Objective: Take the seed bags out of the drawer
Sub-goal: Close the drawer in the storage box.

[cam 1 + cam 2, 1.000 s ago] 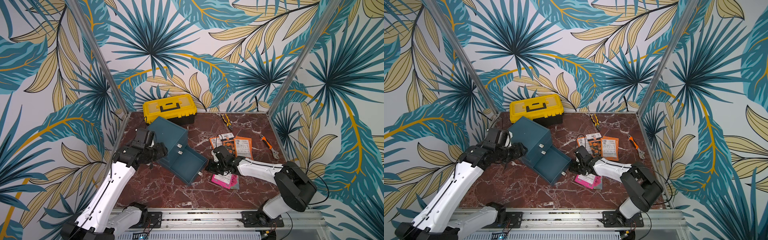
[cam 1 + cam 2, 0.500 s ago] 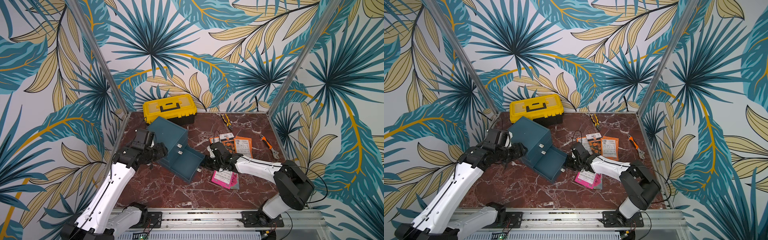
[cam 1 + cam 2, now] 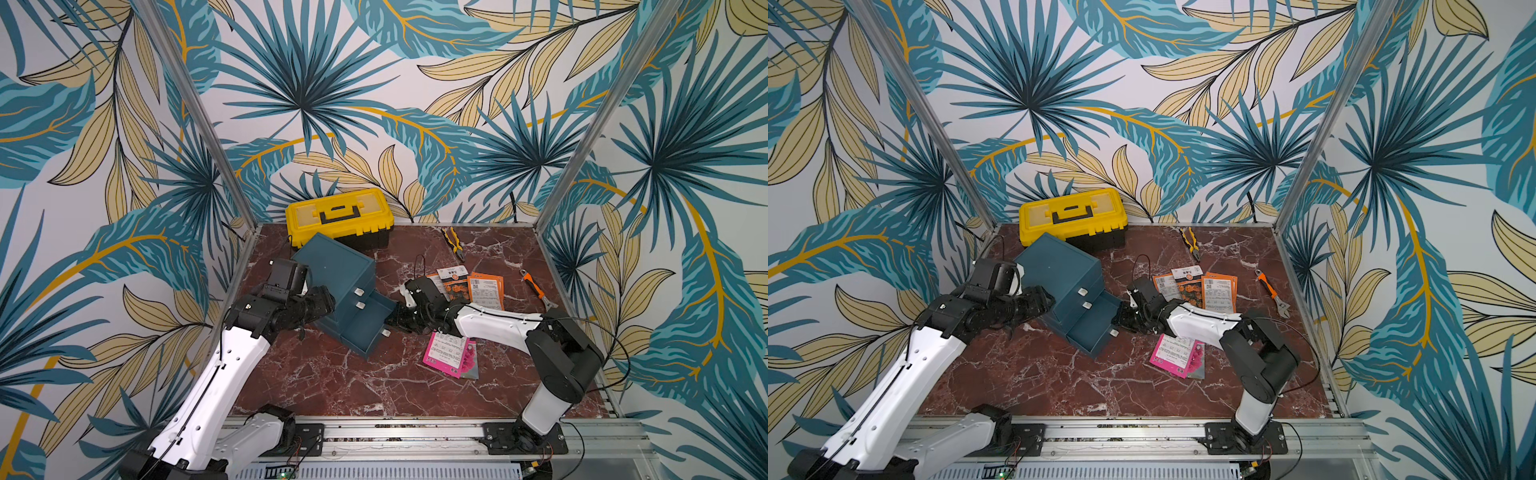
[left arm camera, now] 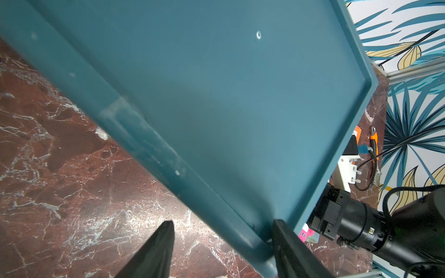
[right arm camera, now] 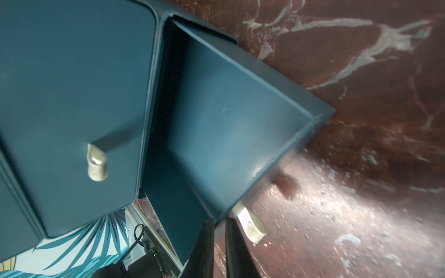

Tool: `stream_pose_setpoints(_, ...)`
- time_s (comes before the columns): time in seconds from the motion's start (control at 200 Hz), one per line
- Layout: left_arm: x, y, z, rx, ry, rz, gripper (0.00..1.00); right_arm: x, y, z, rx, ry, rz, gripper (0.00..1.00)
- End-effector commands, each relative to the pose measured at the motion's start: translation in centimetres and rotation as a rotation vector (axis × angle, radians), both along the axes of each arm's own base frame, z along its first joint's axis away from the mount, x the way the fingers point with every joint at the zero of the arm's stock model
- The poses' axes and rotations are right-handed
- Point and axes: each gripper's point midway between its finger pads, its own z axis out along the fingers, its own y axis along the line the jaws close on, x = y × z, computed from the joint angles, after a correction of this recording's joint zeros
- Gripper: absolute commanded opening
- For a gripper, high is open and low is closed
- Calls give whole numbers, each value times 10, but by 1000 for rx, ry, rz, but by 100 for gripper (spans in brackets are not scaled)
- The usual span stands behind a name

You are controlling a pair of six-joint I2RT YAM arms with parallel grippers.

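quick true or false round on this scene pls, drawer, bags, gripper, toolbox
1. No bags show inside the open drawer. True.
2. The right gripper holds an orange bag. False: it pinches the drawer's front wall; the orange bags lie on the table.
3. Pink bags lie on the table, outside the drawer. True.
4. The toolbox is open. False: its lid is shut.
5. All the cabinet's drawers are pulled out. False: only the lowest is.
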Motion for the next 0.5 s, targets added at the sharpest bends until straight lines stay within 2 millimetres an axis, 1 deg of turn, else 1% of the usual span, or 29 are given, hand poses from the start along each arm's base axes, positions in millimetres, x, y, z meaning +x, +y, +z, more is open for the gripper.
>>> stream_pose_setpoints(0.0, -16, 7, -20, 41, 77, 5, 68, 5, 16, 6, 49, -5, 10, 13)
stream_pose_setpoints(0.145, -16, 7, -20, 37, 76, 7, 68, 14, 25, 9, 78, -9, 2, 13)
stream_pose_setpoints(0.366, -18, 7, -20, 38, 76, 4, 68, 27, 40, 4, 103, 3, -5, 13)
stream_pose_setpoints(0.496, -18, 8, -19, 37, 76, 7, 68, 36, 50, 5, 136, 10, -16, 13)
